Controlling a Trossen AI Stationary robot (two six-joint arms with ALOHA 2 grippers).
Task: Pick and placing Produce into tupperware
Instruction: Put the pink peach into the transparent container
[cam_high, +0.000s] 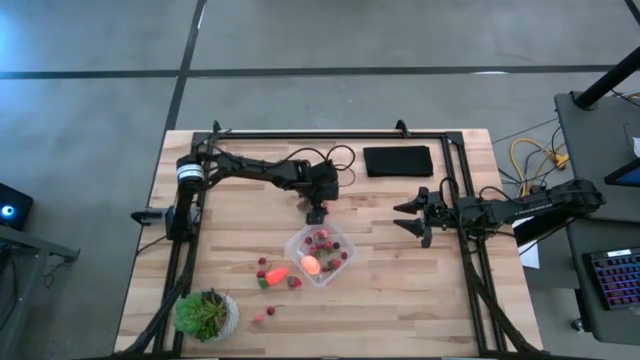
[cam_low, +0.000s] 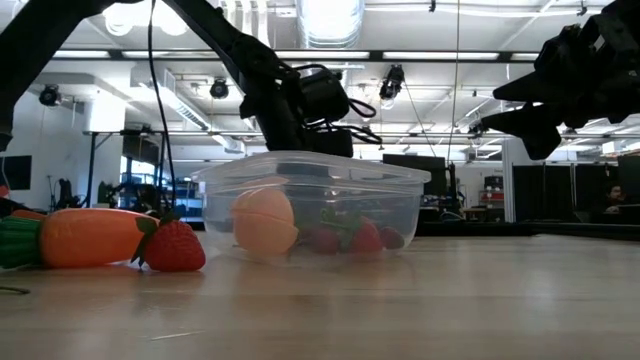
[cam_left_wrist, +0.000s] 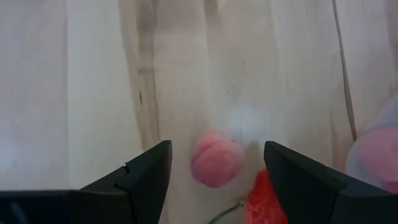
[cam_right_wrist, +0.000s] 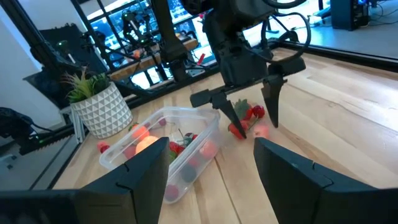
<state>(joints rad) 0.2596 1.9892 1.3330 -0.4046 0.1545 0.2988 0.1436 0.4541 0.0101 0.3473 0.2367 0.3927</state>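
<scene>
The clear tupperware (cam_high: 320, 255) stands mid-table and holds the round pink-orange fruit (cam_high: 310, 265) and several red strawberry pieces (cam_high: 322, 240). It also shows in the low view (cam_low: 310, 190). The orange carrot (cam_high: 272, 277) and loose strawberries (cam_high: 295, 282) lie on the table at its left. My left gripper (cam_high: 318, 212) is open and points down just beyond the container's far side. Its fingers stand on either side of a small pink piece (cam_left_wrist: 216, 158), with a red strawberry (cam_left_wrist: 264, 200) beside it. My right gripper (cam_high: 412, 218) is open and empty at the right.
A leafy potted plant (cam_high: 205, 315) stands at the near left corner. A flat black pad (cam_high: 398, 160) lies at the far side. Two small pieces (cam_high: 265, 314) lie near the plant. Black frame rails (cam_high: 470, 270) run along the table's sides.
</scene>
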